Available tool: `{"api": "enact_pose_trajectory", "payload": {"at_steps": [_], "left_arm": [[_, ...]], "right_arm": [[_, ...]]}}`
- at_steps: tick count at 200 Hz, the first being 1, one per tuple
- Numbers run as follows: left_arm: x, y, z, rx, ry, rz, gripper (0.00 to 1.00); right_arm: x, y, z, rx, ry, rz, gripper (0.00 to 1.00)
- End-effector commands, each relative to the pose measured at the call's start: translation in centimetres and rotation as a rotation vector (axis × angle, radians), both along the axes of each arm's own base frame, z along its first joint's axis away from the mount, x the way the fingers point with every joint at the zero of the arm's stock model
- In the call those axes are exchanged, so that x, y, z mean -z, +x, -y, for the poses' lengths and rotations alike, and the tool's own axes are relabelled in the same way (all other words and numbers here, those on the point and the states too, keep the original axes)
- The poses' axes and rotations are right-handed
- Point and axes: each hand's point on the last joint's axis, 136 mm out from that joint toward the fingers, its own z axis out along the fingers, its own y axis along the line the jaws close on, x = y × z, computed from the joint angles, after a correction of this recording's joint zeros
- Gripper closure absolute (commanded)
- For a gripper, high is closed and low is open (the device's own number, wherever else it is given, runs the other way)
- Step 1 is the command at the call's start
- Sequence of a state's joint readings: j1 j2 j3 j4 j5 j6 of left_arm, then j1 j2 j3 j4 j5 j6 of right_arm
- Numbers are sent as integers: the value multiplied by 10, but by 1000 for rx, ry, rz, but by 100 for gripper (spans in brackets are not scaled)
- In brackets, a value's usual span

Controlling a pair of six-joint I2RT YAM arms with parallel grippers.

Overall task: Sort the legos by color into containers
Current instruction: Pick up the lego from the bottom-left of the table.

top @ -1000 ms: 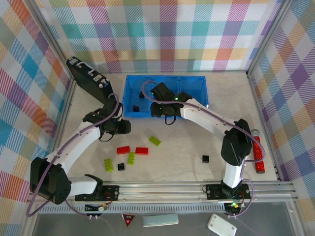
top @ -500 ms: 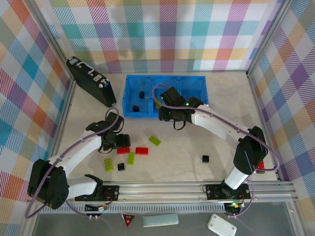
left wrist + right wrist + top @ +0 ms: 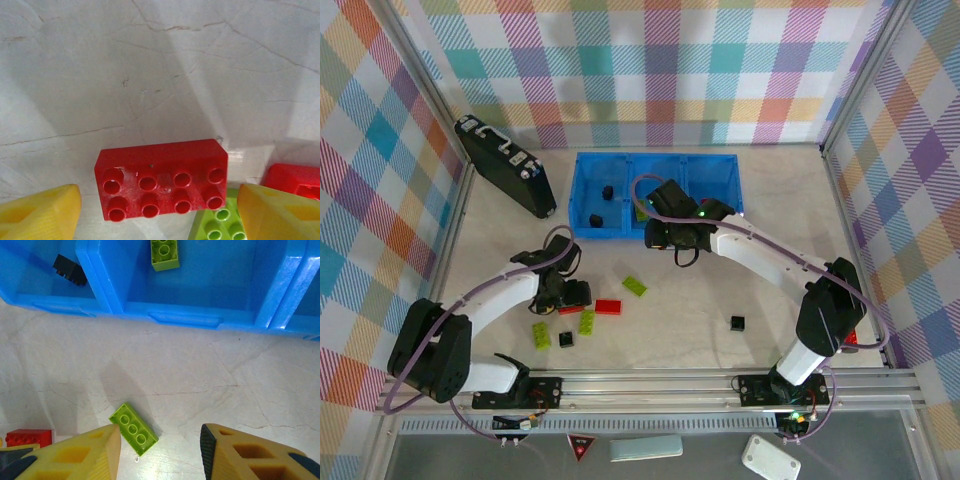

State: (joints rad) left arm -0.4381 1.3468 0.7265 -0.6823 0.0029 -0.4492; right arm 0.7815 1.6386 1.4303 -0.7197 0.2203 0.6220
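Observation:
The top view shows my left gripper (image 3: 567, 297) low over the red legos (image 3: 608, 306) at the middle of the table. In the left wrist view it stands open (image 3: 160, 216), one yellow finger (image 3: 42, 212) either side of a red brick (image 3: 162, 180) lying studs up on the table. A green brick (image 3: 220, 226) and a second red one (image 3: 295, 181) lie just beside it. My right gripper (image 3: 660, 236) hangs open and holds nothing (image 3: 160, 452), near the front wall of the blue tray (image 3: 720, 172). A green brick (image 3: 133, 429) lies by its left finger.
The tray's left compartment holds black bricks (image 3: 607, 191); the middle one holds a green brick (image 3: 165, 252). More green bricks (image 3: 540, 335) and black ones (image 3: 737, 323) are scattered near the front. A black case (image 3: 505, 165) leans at back left; a red cylinder (image 3: 847, 330) lies at right.
My left gripper came down from beside the tray to the red brick and opened. My right gripper drew back out of the tray to its front wall.

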Motion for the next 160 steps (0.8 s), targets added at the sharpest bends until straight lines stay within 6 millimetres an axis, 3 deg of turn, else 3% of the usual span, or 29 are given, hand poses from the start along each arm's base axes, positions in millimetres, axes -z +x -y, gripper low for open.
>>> {"api": "enact_pose_trajectory", "payload": {"at_steps": [1,86,160], "left_arm": [[8,-3,3,-7,-7,-15,19],[13,-2,3,-11,-1,-22,29],[18,-3,4,-6,3,-39,29]], "right_arm": [[-12,-4,4,17,21,8,52],[-12,-4,1,6,24,-3,53],[-10,-4,2,10,19,-4,53]]}}
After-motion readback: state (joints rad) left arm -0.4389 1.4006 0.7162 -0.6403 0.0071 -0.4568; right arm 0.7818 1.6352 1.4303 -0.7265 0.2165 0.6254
